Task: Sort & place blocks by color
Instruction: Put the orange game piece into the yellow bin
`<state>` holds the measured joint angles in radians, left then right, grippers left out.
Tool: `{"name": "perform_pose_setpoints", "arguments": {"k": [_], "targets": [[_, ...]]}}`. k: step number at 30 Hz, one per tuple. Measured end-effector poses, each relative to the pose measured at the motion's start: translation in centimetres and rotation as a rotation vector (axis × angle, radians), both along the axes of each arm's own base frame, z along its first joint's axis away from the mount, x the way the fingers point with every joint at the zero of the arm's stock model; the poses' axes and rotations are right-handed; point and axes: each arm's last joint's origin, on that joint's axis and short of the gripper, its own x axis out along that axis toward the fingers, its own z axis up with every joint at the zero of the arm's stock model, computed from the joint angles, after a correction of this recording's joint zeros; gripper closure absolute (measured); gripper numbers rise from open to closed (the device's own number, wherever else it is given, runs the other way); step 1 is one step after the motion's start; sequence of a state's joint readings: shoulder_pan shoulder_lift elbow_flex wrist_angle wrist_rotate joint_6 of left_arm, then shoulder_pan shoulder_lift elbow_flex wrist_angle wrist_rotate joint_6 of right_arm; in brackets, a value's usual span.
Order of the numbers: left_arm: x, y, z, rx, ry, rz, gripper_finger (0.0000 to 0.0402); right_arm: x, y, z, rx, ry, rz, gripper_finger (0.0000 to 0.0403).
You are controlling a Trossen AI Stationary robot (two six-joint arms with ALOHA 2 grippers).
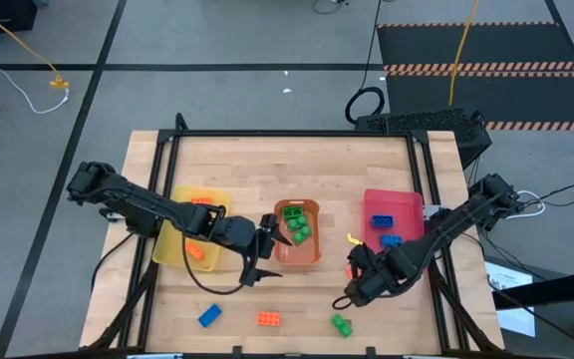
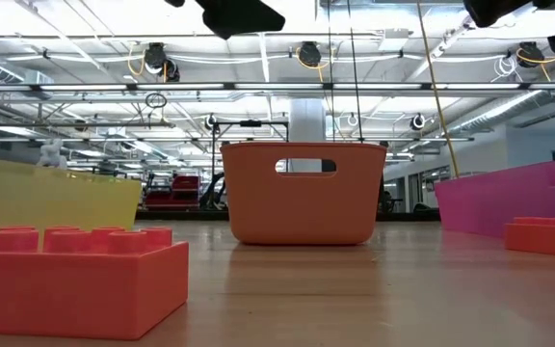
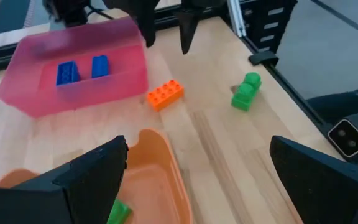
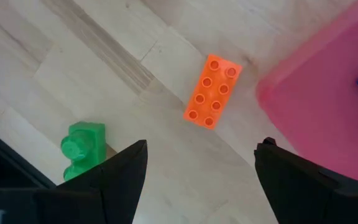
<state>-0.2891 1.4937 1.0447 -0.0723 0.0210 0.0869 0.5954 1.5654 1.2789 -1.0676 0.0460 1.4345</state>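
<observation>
Blocks are partly sorted from where I sit: green ones (image 1: 298,229) lie in the orange tray (image 1: 312,250) at the middle of the table (image 1: 267,160), two blue ones (image 1: 381,220) in the pink tray (image 1: 407,204), and orange ones (image 1: 196,252) in the yellow tray (image 1: 168,244). Loose near the front edge are a blue block (image 1: 209,315), an orange block (image 1: 269,318) and a green block (image 1: 341,323); another orange block (image 4: 212,90) lies just beside the pink tray. My left gripper (image 1: 263,251) hangs over the orange tray's left rim, fingers spread wide and holding nothing. My right gripper (image 1: 353,284) hovers above the bare wood between the pink tray and the loose green block, its fingers parted and empty.
</observation>
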Motion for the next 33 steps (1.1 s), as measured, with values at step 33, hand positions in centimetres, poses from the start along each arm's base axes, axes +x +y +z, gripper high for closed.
{"name": "perform_pose_setpoints", "arguments": {"k": [33], "targets": [[0.1, 0.2, 0.0, -0.003, -0.005, -0.008, 0.0012, 0.1, 2.4, -4.4, 0.024, 0.096, -0.111, 0.0124]]}}
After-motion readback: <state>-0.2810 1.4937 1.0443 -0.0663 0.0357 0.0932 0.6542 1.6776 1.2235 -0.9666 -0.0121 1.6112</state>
